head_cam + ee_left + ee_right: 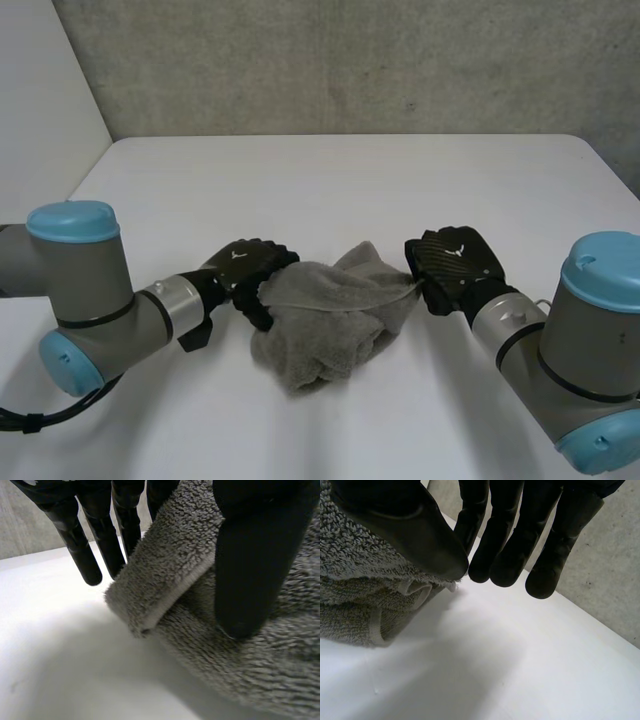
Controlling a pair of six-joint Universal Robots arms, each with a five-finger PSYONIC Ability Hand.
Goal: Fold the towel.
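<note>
Grey arms (92,285), light-blue caps (72,219), black fingers (75,540)

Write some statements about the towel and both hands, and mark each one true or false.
1. The towel lies spread flat. False: it is bunched up between the hands on the table.
2. The left hand pinches one edge of the towel. True.
3. The right hand rests on bare table, clear of the towel. False: it pinches the towel's opposite edge.
4. The towel is grey. True.
</note>
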